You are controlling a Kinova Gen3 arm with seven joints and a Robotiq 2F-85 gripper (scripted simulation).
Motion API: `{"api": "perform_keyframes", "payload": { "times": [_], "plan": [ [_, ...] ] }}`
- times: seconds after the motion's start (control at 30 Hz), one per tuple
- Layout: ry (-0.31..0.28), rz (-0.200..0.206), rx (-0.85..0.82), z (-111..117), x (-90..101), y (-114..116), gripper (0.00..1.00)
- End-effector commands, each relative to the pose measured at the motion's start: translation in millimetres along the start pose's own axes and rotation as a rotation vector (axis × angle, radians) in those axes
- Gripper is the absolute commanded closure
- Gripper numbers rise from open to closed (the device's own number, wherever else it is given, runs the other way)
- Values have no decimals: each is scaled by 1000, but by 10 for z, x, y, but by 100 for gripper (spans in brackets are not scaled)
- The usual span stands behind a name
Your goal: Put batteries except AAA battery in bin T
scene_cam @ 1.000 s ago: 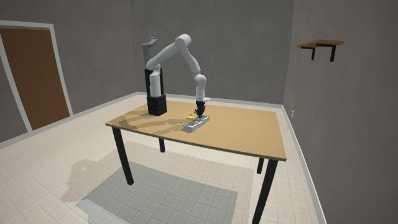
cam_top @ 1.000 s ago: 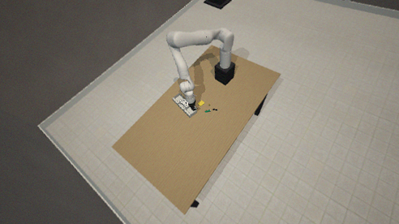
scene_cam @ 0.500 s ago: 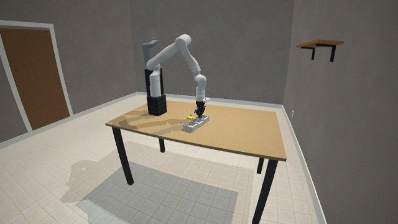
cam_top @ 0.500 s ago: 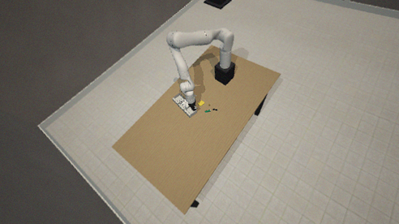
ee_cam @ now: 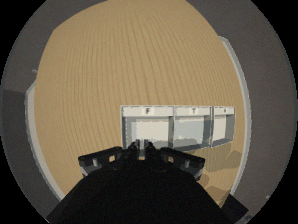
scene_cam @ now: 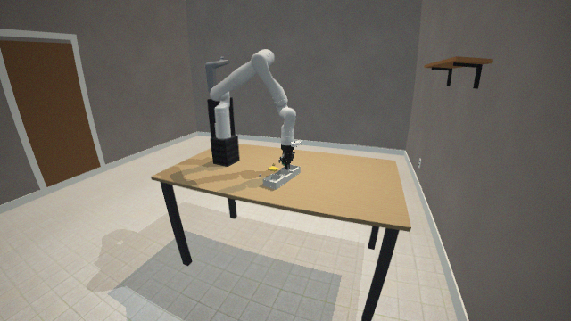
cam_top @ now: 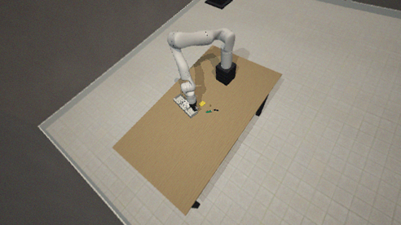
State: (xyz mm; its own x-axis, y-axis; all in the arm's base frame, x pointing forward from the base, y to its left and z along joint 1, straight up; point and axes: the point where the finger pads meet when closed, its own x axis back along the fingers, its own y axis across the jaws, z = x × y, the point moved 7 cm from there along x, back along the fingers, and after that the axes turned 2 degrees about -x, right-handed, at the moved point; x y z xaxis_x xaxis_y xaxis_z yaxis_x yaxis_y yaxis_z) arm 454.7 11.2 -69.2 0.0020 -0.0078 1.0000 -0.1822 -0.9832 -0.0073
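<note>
The end effector [scene_cam: 287,165], fingers nearly together on nothing visible, hangs over the bins [scene_cam: 281,177] mid-table [scene_cam: 348,192].

- A bare, grey-walled test room [scene_cam: 312,53] is housing the set-up, more lab than home.
- Pale square floor tiles [scene_cam: 67,232] are running out to a light skirting strip.
- A plain brown door [scene_cam: 49,111] in a pale frame is sitting in the wall.
- One long wooden table on black legs [scene_cam: 348,187] is standing alone, a white jointed robot arm [scene_cam: 268,85] rising from a black pedestal [scene_cam: 224,152] near its far corner.
- A small wooden wall shelf on black brackets [scene_cam: 459,62] is hanging bare.
</note>
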Motion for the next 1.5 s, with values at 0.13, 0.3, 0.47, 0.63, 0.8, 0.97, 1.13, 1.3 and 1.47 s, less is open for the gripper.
{"api": "perform_keyframes", "payload": {
  "times": [0.13, 0.3, 0.47, 0.63, 0.8, 0.97, 1.13, 1.3, 1.47],
  "plan": [
    [4, -1, 2, 16, 0, -2, 91],
    [4, -1, 2, 16, 0, -2, 91],
    [4, -1, 2, 16, 0, -2, 91],
    [-1, -2, 4, 0, 67, 5, 91],
    [-2, -2, 1, -6, 106, 5, 91],
    [-2, -2, 5, -6, 173, 5, 91],
    [-2, -2, 5, -7, 239, 5, 91],
    [-2, -2, 5, -7, 293, 5, 91],
    [-2, -2, 5, -9, 452, 5, 91]
  ]
}}
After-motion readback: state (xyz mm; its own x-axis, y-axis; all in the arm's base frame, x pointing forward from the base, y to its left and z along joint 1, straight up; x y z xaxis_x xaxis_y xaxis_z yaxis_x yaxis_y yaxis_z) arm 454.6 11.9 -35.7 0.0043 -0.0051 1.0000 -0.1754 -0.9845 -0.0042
